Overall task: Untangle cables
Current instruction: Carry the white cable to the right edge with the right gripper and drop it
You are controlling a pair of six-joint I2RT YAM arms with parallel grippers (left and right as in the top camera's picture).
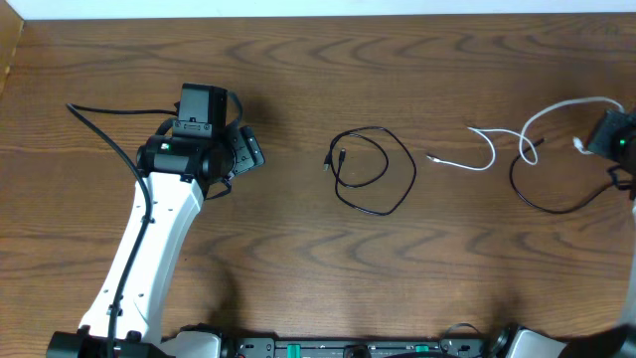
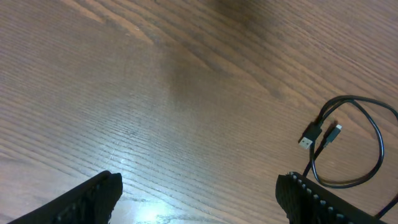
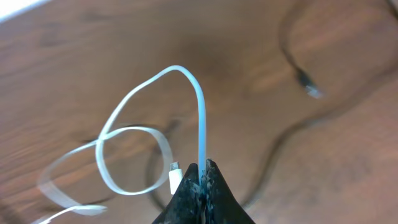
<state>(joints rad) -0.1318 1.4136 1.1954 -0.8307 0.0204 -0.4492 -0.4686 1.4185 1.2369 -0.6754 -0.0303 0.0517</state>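
Observation:
A black cable [image 1: 373, 169] lies in a loose loop at the table's middle; it also shows in the left wrist view [image 2: 348, 146], with both plugs close together. A white cable [image 1: 497, 149] runs from mid-right up to my right gripper [image 1: 596, 142]. A second black cable [image 1: 556, 194] curves under it at the far right, also in the right wrist view [image 3: 298, 68]. My right gripper [image 3: 203, 168] is shut on the white cable [image 3: 200, 118], lifting it off the table. My left gripper [image 2: 199, 193] is open and empty, left of the looped black cable.
A thick black robot cable [image 1: 104, 134] runs from the left arm across the table's left side. The table's far edge [image 1: 318, 18] runs along the top.

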